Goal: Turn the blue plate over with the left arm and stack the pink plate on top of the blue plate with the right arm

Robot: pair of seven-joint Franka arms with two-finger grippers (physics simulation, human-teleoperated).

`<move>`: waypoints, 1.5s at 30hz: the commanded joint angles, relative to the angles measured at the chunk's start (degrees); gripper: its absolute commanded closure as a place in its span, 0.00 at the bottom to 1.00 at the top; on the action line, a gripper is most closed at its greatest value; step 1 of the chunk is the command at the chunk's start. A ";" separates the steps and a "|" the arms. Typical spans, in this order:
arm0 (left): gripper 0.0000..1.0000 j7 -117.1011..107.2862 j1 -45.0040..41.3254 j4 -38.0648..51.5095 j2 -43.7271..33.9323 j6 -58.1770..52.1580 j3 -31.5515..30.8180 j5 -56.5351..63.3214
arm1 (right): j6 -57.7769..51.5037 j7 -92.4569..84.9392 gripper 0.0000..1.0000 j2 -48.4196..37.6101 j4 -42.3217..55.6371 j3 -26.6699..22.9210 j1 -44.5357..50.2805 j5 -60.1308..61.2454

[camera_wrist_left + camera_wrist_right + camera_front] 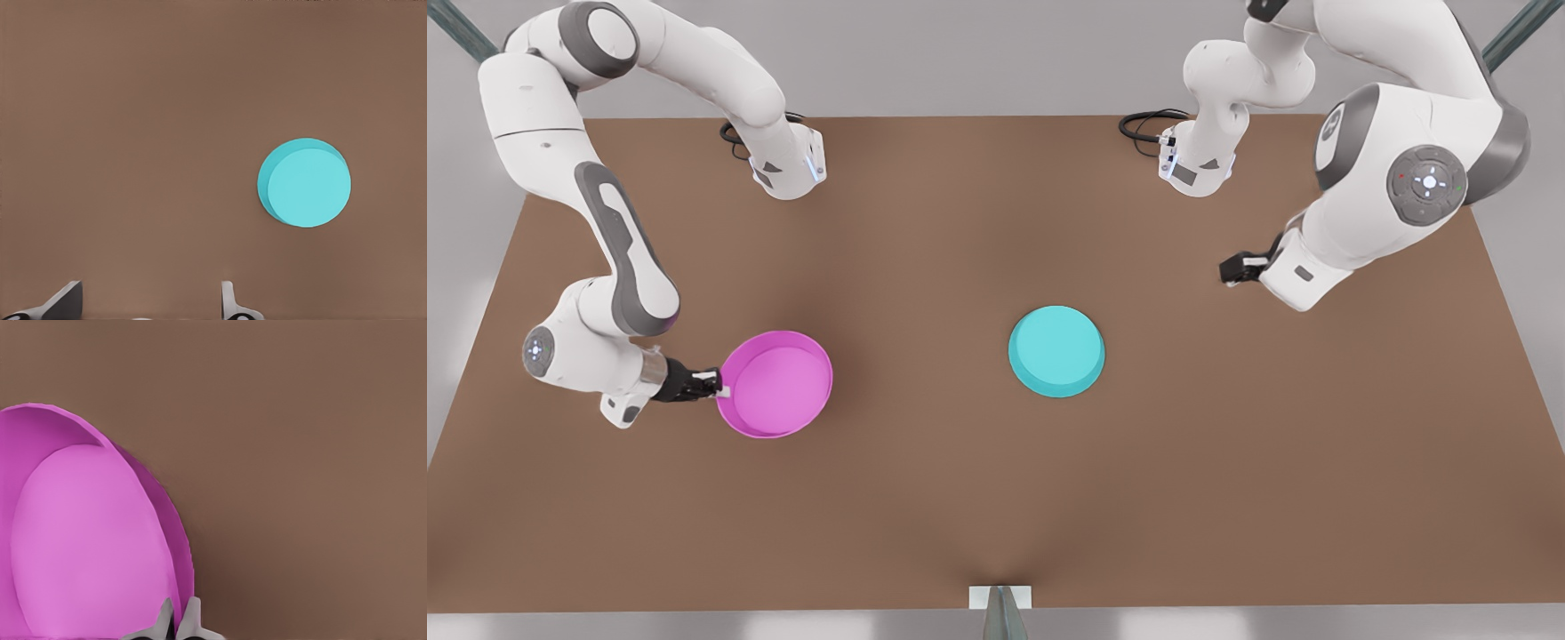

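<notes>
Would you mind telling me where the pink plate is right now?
The pink plate is held above the front view's left side of the brown table, its rim pinched by the right gripper, well apart from the blue plate.

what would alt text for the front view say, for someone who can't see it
Above a brown table, the right gripper at the front view's left pinches the rim of the tilted pink plate. The blue plate lies base-up near the centre. The left gripper hovers, fingers open, at the front view's right, apart from it.

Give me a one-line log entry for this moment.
right gripper: shut on pink plate rim, plate's open side up | left gripper: open, waiting apart | blue plate: base up on table
</notes>
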 commanded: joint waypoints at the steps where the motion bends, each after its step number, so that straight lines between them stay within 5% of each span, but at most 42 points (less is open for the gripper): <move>1: 0.00 0.00 -0.19 0.00 0.00 0.00 -0.01 -0.14 | 0.02 0.26 0.79 -0.17 0.00 -0.10 0.32 -0.25; 15: 0.00 0.00 -0.19 0.00 0.00 0.00 -0.01 -0.14 | 0.64 7.90 0.79 -6.23 3.34 -22.24 37.75 18.91; 20: 0.00 0.00 -0.19 0.00 0.00 0.00 -0.10 -0.14 | 0.81 11.68 0.79 -7.99 4.22 -36.74 57.62 29.19; 23: 0.00 0.00 -0.27 0.00 0.00 0.00 -0.18 -0.14 | 1.08 16.43 0.79 -7.90 5.71 -41.14 66.32 31.74; 31: 0.00 -0.09 -0.63 0.00 0.00 0.00 -0.18 -0.14 | 0.37 22.23 0.79 -5.09 9.75 -65.84 97.70 44.49; 45: 0.00 -0.09 -0.71 0.00 0.00 0.00 -0.27 0.04 | -0.86 28.56 0.79 11.69 25.84 -72.70 107.54 51.43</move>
